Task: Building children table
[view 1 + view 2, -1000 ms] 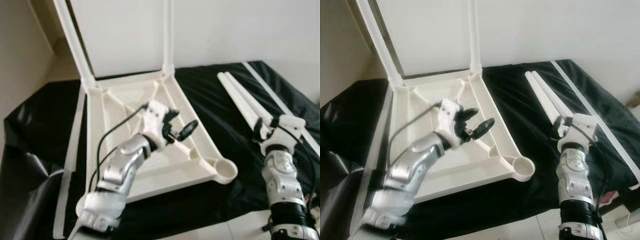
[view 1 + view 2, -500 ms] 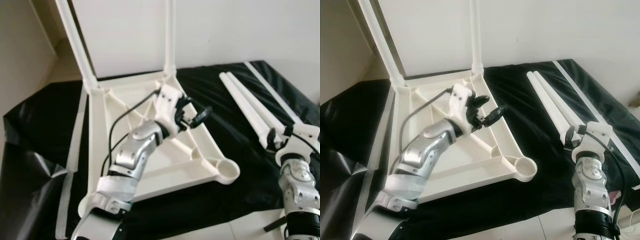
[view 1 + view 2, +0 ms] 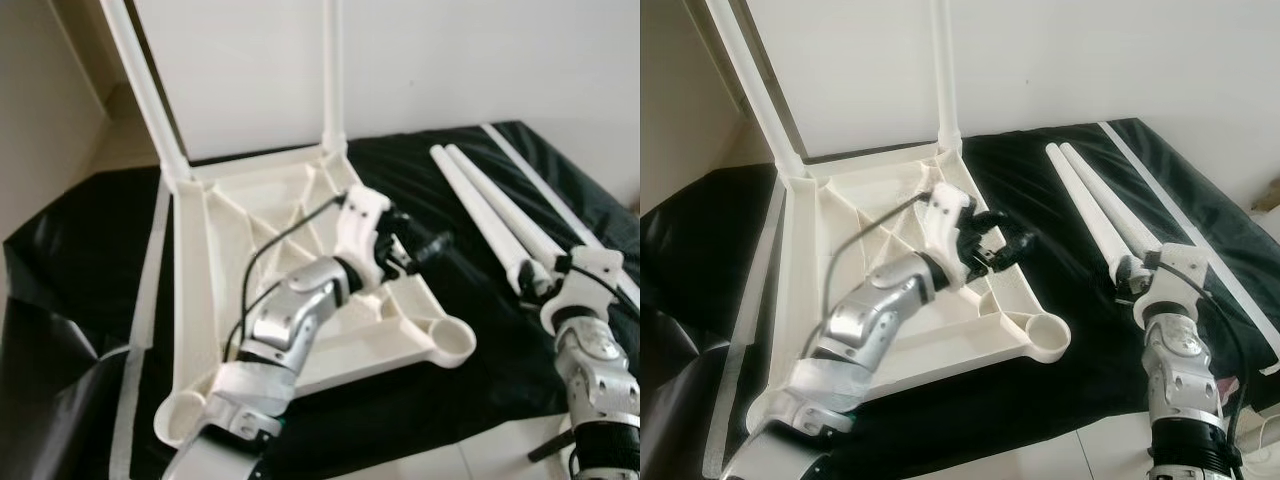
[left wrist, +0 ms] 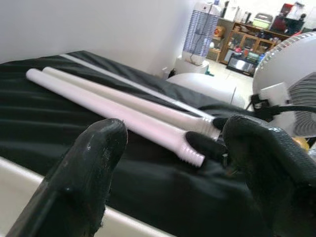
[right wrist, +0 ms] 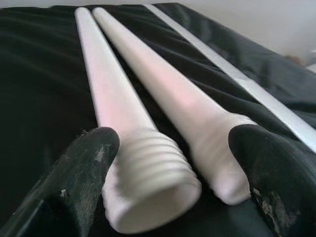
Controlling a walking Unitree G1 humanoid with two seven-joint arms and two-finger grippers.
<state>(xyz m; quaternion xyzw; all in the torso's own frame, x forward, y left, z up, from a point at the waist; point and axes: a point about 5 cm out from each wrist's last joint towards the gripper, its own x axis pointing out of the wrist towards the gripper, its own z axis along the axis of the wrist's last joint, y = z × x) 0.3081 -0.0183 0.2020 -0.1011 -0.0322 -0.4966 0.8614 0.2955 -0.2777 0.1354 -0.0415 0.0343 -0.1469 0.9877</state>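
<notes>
Fetching leg three, I'd say: two legs already stand in the upturned tabletop [image 3: 230, 260]. Right pincer [image 5: 173, 163], fingers apart, straddles the threaded ends of two loose legs [image 3: 1095, 205] on the black-covered bench [image 3: 1040, 200]. Left pincer [image 4: 173, 148] spread, empty over the tabletop edge. Next: close on one leg.

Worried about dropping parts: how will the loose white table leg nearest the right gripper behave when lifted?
The table leg looks like rigid, hollow plastic, so probably stiff and light. Being round and smooth, it may roll on the black cloth or slip between the right gripper fingers. Its threaded end should offer better purchase.
</notes>
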